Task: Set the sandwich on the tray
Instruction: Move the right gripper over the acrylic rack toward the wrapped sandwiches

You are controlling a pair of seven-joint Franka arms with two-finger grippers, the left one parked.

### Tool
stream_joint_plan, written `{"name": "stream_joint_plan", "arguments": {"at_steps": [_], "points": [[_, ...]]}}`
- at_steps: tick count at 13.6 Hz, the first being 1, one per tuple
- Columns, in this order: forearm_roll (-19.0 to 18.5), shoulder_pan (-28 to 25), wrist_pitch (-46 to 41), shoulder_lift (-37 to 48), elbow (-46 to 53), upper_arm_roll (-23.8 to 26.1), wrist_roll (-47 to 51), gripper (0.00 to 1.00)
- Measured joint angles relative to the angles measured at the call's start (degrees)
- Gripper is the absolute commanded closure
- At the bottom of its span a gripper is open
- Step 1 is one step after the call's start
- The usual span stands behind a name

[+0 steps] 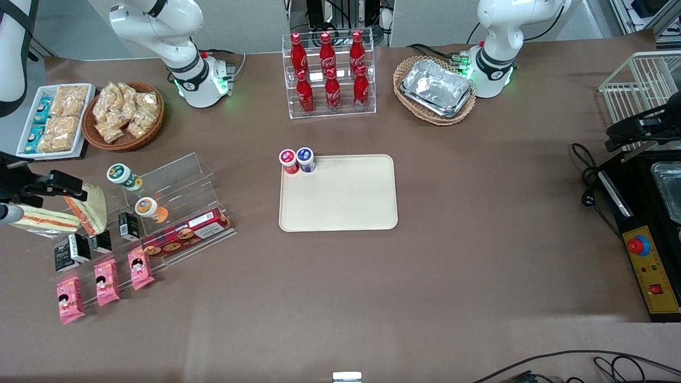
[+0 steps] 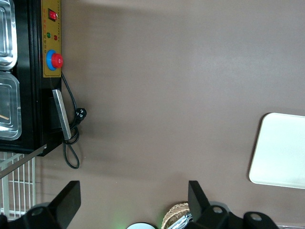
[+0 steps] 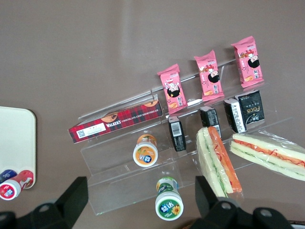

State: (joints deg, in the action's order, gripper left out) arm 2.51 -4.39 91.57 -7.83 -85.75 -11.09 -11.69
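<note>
Brown counter; gripper [image 1: 32, 187] hovers above the sandwich [image 1: 45, 221], jaws apart. Advice: descend squarely across its bread, avoid neighbouring triangular sandwich [image 1: 88, 208], carry to tray [image 1: 340, 210].

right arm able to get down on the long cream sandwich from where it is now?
Probably yes. The gripper, open, hangs above the snack rack; the sandwich lies uncovered at the rack's end, the triangular sandwich close beside it. That neighbour leaves little room for a finger.
</note>
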Motion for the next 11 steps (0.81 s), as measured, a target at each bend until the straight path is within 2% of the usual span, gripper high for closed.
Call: {"name": "stream_joint_plan", "arguments": {"at_steps": [11], "points": [[0.0, 0.0, -0.7, 0.0, 0.0, 0.0, 0.0, 0.00]]}}
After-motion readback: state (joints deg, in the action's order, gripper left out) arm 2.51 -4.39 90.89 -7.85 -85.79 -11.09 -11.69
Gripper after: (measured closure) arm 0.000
